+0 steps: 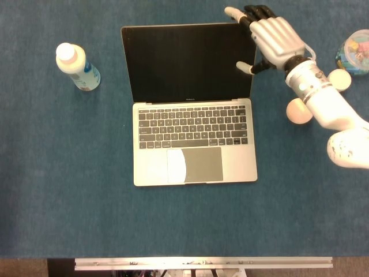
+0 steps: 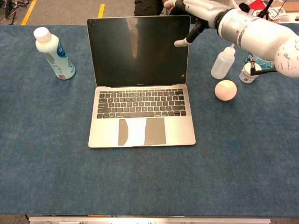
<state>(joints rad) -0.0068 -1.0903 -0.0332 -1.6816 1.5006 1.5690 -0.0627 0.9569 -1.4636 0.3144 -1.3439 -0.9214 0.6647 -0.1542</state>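
An open silver laptop (image 1: 194, 144) (image 2: 141, 112) stands mid-table with its dark screen (image 1: 190, 60) (image 2: 138, 50) upright. My right hand (image 1: 270, 38) (image 2: 197, 13) is at the screen's top right corner, holding nothing. Its fingers are spread and reach over the lid's top edge, while the thumb (image 1: 244, 68) (image 2: 180, 43) lies in front of the screen. Whether it touches the lid I cannot tell. The right forearm (image 1: 323, 101) (image 2: 252, 32) runs back to the right. My left hand shows in neither view.
A white bottle with a blue label (image 1: 78, 67) (image 2: 52, 53) stands at the far left. Right of the laptop are a squeeze bottle (image 2: 222, 60), a peach ball (image 1: 297, 112) (image 2: 225, 90), a small white jar (image 2: 248, 72) and a clear tub (image 1: 354, 52).
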